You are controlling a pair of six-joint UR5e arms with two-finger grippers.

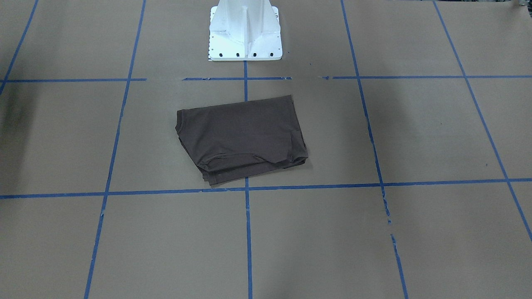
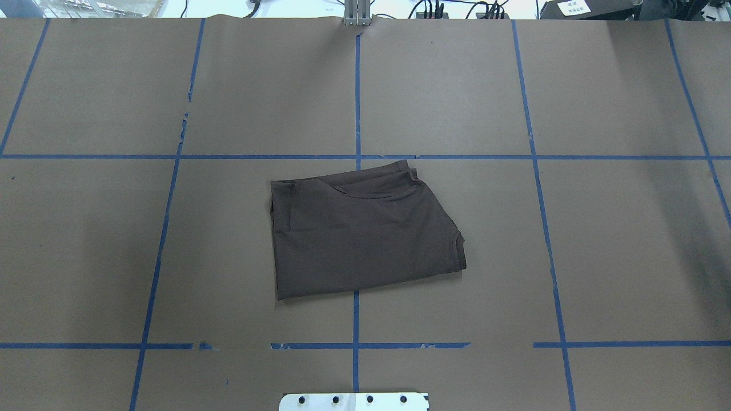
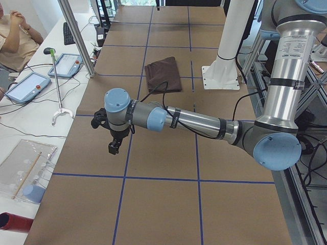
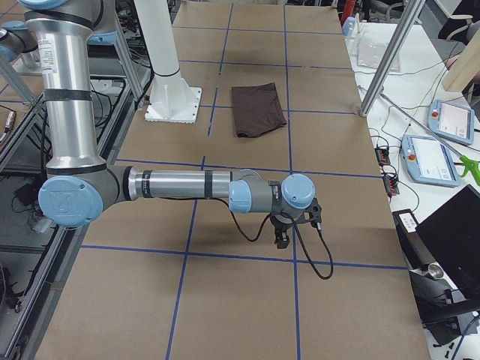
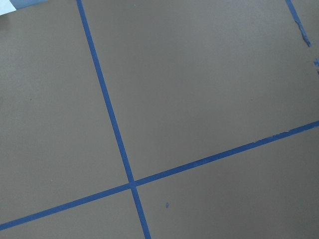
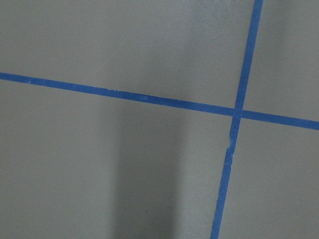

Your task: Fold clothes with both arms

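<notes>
Item: dark brown T-shirt (image 2: 362, 234), qty 1, folded to a compact rectangle w/ several layers stacked at one edge. It lies flat at centre of the worktop (image 2: 628, 257), across the middle blue tape line (image 2: 357, 97) and between two cross lines, apart from the white pedestal base (image 1: 245, 37). A curved hem at one end is poss. the collar; too dark to be sure. Left arm (image 3: 199, 122): stretched low over the worktop's left end, left tool (image 3: 112, 149) pointing down over bare brown paper, well apart from the shirt, nothing seen in it; released or clenched, cannot tell from the side view. Right arm (image 4: 172, 184): same pose at the opp. end, right tool (image 4: 281, 241) pointing down, well apart from the shirt; state likewise cannot be told. Both wrist cams: brown paper and tape crossings only. Side bench: tablet-style pendants (image 3: 66, 65), a seated person (image 3: 15, 35).
</notes>
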